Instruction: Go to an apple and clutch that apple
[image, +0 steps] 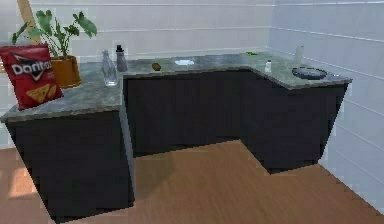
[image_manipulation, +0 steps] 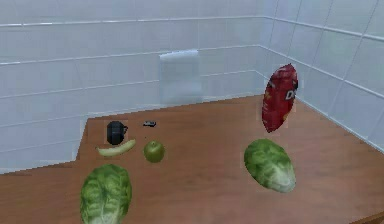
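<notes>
**Although an apple is waiting close by, the clutch is not yet made**

A green apple (image_manipulation: 154, 151) is sitting on the wooden tabletop (image_manipulation: 210, 125), just beyond the left lettuce head (image_manipulation: 106, 194) and left of the right lettuce head (image_manipulation: 270, 165). The approach is looking largely done, I judge, with the reach and grasp remaining. Whether the gripper's fingers are grasping anything, I cannot tell.

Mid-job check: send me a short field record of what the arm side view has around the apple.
target: green apple, resting on wooden surface
beside it: pale green long thing, toward the view's left
behind that: small dark object
nearer camera: left lettuce, right lettuce
view's right: red bag, upright
backdrop: white tiled wall
</notes>
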